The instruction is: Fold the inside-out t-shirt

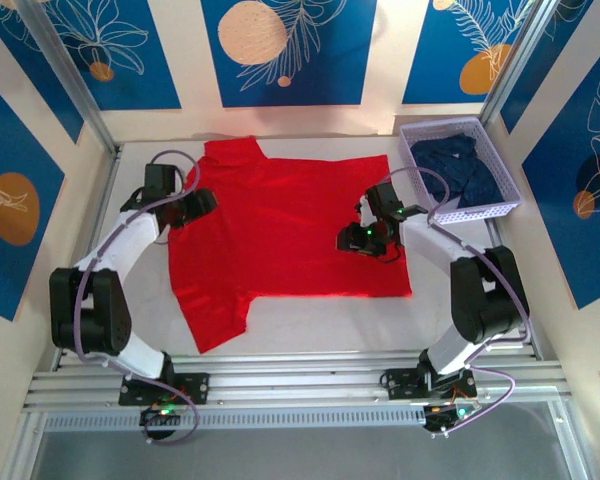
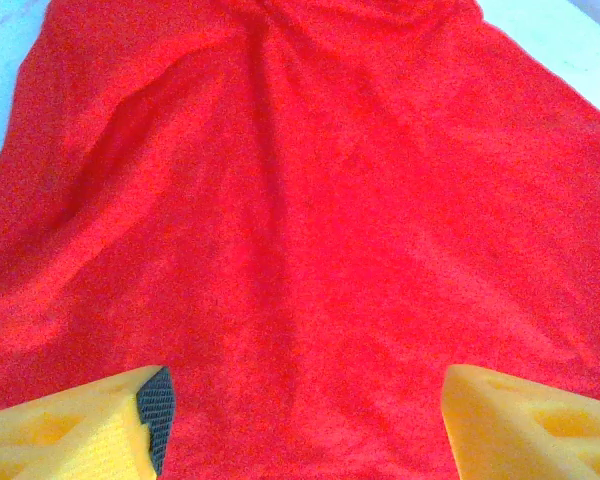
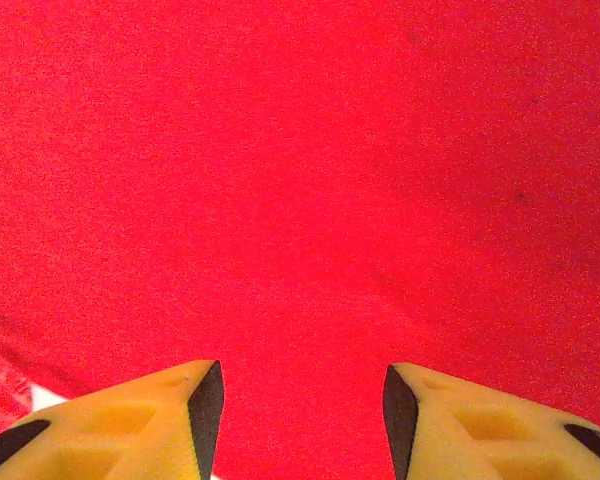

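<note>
So the red t-shirt (image 1: 280,225) is lying spread out flat mid-frame on the desk (image 1: 310,325), one sleeve poking toward the lower left. The left hand (image 1: 202,205) sits at the shirt's left edge, fingers spread wide, gripping nothing. The right hand (image 1: 355,240) is over the right part of the shirt, also released, just plain red cloth between its fingers (image 3: 195,405). The basket (image 1: 510,175) of navy clothes is upper right.

Illumination is bright and even; shadows on the white flat tabletop (image 1: 310,335) are faint. The bright red soft cloth t-shirt (image 1: 290,225) oversaturates, flattening wrinkles. Both wrist views appear grainy.
</note>
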Robot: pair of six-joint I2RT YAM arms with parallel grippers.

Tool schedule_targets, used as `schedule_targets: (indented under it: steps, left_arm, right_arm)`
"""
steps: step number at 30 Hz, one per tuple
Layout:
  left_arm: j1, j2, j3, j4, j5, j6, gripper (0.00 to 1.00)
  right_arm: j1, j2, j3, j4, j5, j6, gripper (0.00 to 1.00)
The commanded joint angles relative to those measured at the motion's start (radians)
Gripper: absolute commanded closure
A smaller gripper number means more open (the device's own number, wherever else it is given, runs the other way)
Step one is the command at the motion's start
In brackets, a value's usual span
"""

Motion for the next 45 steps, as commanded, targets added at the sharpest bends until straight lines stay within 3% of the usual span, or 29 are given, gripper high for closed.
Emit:
schedule_targets:
  steps: [1,4,7,14,23,34,39,45]
  left_arm:
    - [-0.003,-0.13,-0.104,0.026,-0.031,-0.048,0.29]
    - [-0.049,-0.223,-0.203,-0.041,-0.016,-0.054,0.3]
    - [-0.152,-0.318,-0.285,-0.191,-0.097,-0.045,0.3]
    - [-0.321,-0.594,-0.493,-0.483,-0.204,-0.249,0.41]
    - [-0.599,-0.614,-0.582,-0.666,-0.249,-0.546,0.45]
    - [-0.611,-0.448,-0.621,-0.54,-0.214,-0.51,0.56]
    - [-0.611,-0.396,-0.661,-0.473,-0.2,-0.5,0.67]
    - [-0.609,-0.414,-0.653,-0.466,-0.231,-0.481,0.89]
  right_arm:
    - [-0.004,-0.06,-0.027,0.012,-0.001,0.018,0.51]
    - [-0.006,-0.088,-0.051,-0.047,0.028,0.035,0.51]
    - [-0.002,-0.133,-0.106,-0.055,0.011,0.055,0.51]
    - [0.017,-0.151,-0.118,0.002,-0.035,0.079,0.51]
    - [0.03,-0.115,-0.076,0.012,-0.051,0.052,0.51]
    - [-0.012,-0.102,-0.073,0.01,-0.067,0.021,0.51]
    - [-0.024,-0.104,-0.066,-0.006,-0.061,0.02,0.51]
    - [-0.054,-0.104,-0.063,-0.073,-0.006,0.054,0.51]
